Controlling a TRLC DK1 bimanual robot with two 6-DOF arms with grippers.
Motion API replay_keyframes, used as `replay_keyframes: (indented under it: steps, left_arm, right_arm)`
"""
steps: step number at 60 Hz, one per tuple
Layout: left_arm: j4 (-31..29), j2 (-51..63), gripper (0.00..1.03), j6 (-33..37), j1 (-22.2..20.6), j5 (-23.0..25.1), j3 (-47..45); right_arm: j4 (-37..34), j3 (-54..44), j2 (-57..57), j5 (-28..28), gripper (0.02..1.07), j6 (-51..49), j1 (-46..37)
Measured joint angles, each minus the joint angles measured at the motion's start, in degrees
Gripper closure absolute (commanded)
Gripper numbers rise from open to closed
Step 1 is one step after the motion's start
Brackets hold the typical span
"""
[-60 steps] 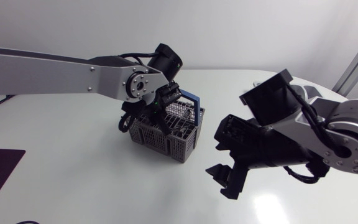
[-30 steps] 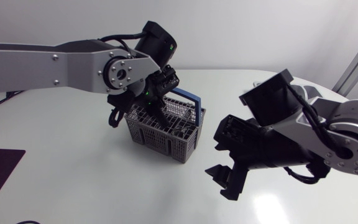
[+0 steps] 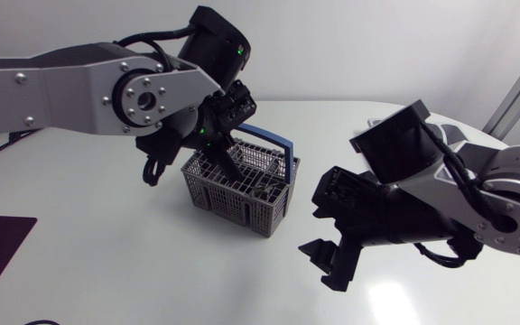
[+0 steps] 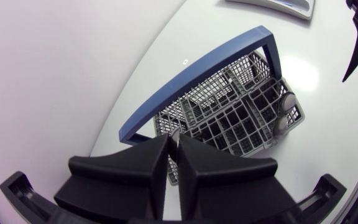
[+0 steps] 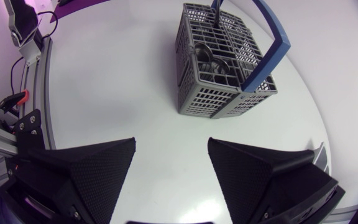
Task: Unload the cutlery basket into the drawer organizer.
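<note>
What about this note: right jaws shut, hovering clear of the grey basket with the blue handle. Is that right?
Not quite. The right jaws stand wide open, not shut, as the right wrist view shows. The rest holds: they hover clear of the grey basket with the blue handle.

This is looking like a robotics lab bench. Two jointed machine arms are hanging over one plain white table (image 3: pixel 106 271): the left arm (image 3: pixel 61 86) is extending in from the left edge and the right arm (image 3: pixel 495 194) from the right (silver-grey links, black joints, black cables looping along them). A household thing, a grey cutlery basket (image 3: pixel 237 194) with a blue handle, is sitting mid-table between them, and cameras on both wrists are looking at it.
</note>
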Motion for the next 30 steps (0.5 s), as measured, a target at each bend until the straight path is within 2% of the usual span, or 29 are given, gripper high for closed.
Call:
replay_keyframes:
  steps: [15,30]
  left_arm:
    - [0.11,-3.78,1.0,0.02,-0.83,-2.51,-1.79]
    - [1.9,-9.62,1.0,0.0,-1.4,-2.47,-3.98]
  right_arm:
    - [0.0,0.0,-0.96,-0.02,0.23,-0.02,0.0]
    - [-0.02,0.0,-2.27,-0.02,0.23,-0.2,0.0]
